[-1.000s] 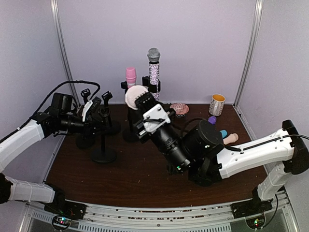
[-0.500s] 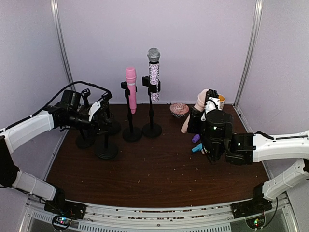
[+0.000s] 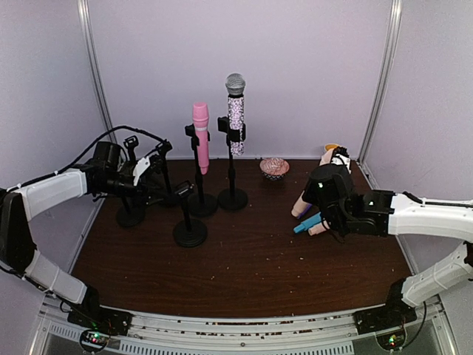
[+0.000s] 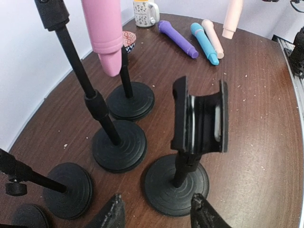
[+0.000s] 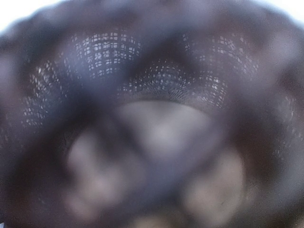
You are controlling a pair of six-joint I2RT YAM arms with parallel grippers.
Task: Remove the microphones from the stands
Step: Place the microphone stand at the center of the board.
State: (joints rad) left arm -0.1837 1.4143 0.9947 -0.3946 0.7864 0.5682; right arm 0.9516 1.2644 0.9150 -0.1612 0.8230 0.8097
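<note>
Since the earlier frame, the empty stand (image 3: 190,222) has been shifted toward 3 o'clock and the left gripper (image 4: 158,209) spread. The pale microphone (image 3: 303,205) is pinched by the right gripper (image 3: 319,186) just above the bench (image 3: 244,266) at 3 o'clock. Only blurred mesh is shown in the right wrist view.

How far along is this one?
Done: purple mic and blue mic lie on the table; the stand before the open left tool is empty. In hand: the right tool holds a pale mic. Left: pink mic and sparkly mic sit in stands.
</note>
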